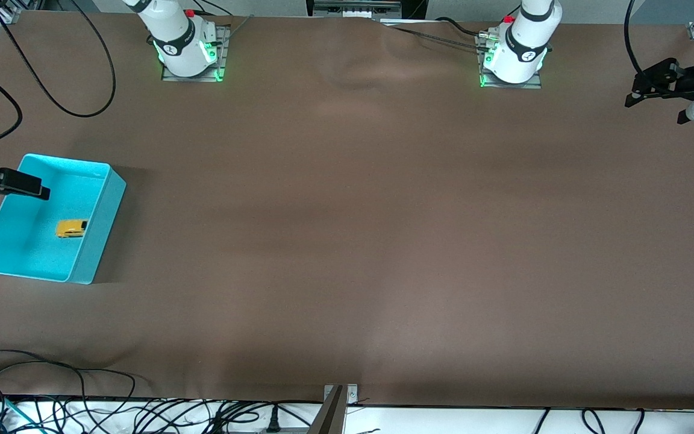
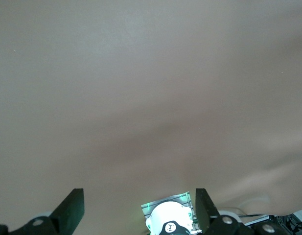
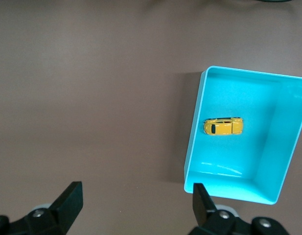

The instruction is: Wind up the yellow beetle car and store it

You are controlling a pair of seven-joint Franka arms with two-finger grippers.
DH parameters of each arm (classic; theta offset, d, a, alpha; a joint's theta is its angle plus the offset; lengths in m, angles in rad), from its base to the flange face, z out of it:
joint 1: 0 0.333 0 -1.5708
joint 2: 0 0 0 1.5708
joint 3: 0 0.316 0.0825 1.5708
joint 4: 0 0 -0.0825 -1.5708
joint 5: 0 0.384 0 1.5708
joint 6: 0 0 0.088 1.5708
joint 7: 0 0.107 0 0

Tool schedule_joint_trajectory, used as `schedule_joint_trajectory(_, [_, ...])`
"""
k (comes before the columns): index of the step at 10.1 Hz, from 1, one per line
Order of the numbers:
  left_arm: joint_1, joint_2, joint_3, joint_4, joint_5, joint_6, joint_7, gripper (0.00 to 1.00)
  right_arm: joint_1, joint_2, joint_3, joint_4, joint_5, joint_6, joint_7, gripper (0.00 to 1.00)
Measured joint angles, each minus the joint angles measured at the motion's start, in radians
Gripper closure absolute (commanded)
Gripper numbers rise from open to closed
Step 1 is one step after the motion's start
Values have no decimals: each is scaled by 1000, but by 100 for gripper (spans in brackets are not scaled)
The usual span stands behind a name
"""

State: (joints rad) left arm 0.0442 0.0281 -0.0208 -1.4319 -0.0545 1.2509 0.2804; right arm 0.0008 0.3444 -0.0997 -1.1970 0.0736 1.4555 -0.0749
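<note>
Brown matting covered the whole bench (image 1: 347, 241), and loose black cables (image 1: 52, 386) trailed along its near edge. Toward the right arm's end, about midway between the bench's near and far edges, stood the turquoise bin (image 1: 99, 235), and the yellow beetle car (image 1: 71, 228) lay on the bin's floor, beside the long wall that faced the middle of the bench, apparently tipped onto its side. The right wrist view showed the same: the yellow beetle car (image 3: 223, 126) alone in the turquoise bin (image 3: 288, 147), near one long wall.

The right gripper (image 1: 21, 184) hung above the bin's farther corner, its fingers spread wide and holding nothing. By the look of it the car was already stored, so the step in hand was judged to be the withdrawal. Done well, that would mean lifting straight up until the fingers cleared the rim before swinging away, so that the light bin was neither nudged nor dragged, and leaving the fingers apart.

Farthest off, at the left arm's end, the left gripper (image 1: 654, 84) waited over the bench's farther corner, fingers wide and empty.
</note>
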Motion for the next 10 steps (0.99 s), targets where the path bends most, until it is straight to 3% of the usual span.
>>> schedule_joint_trajectory(2, [1,8,1,0,0,0,0,0,-5,-44,10,-27,-1,-6,31,0])
schedule_joint_trajectory(5, [8,13,8,16,2,12,0,0,-130,-199,186,-216,-13,42,142,0])
schedule_joint_trajectory(6, [8,13,8,21,2,28,0,0,-142,-242,209,-263,-15,50,158,0])
schedule_joint_trajectory(10, [8,35,8,22,4,49,0,0,-150,-294,206,-308,-26,52,166,0])
